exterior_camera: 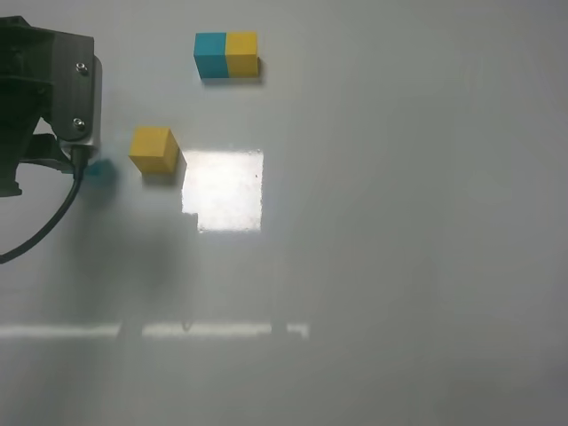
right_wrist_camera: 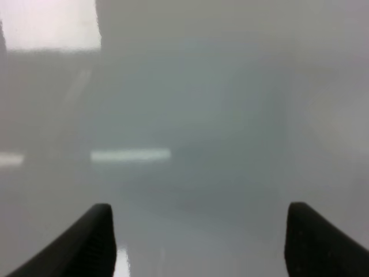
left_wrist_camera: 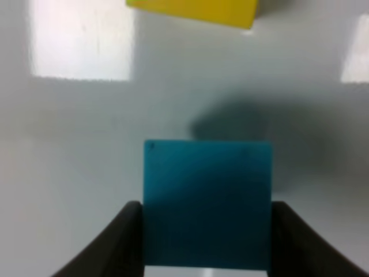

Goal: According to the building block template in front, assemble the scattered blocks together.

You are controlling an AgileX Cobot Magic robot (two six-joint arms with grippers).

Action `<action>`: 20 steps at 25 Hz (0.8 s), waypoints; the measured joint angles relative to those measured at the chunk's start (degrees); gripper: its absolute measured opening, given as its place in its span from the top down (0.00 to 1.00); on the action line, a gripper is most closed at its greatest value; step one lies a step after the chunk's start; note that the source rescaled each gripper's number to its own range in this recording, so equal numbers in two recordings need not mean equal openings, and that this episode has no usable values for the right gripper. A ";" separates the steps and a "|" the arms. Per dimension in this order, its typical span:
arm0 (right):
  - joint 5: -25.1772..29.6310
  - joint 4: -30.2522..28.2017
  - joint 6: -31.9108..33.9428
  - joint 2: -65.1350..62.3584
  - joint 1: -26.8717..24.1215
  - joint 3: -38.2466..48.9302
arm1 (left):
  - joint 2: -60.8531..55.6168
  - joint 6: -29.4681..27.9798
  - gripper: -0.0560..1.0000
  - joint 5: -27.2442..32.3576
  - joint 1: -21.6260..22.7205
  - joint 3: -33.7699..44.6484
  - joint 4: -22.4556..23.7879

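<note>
Teal cube (left_wrist_camera: 207,190) clamped in left gripper (left_wrist_camera: 207,212).
Next, butt it against yellow cube (exterior_camera: 153,149), matching template (exterior_camera: 227,54); right gripper (right_wrist_camera: 199,216) open, empty.

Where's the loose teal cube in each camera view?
Exterior high: teal cube near the left edge, peeking from under the left arm.
Left wrist: clamped in the left gripper.
Right wrist: not in it.
Shared landmark: yellow cube, beside it in both.

The short matte two-cube bar (exterior_camera: 227,55) is half teal and half yellow, the loose matte yellow cube (exterior_camera: 154,149) and the small matte teal cube (left_wrist_camera: 207,202) are plain, and the glossy tabletop (exterior_camera: 399,222) is pale grey-white.
</note>
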 joint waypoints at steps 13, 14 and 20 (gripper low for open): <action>0.00 0.00 0.00 0.00 0.00 0.00 | 1.45 1.88 0.93 -1.56 0.36 0.00 -2.39; 0.00 0.00 0.00 0.00 0.00 0.00 | 1.45 1.93 0.93 -1.56 0.36 0.00 -2.39; 0.00 0.00 0.00 0.00 0.00 0.00 | 1.45 2.11 0.93 -1.71 0.43 0.00 -3.62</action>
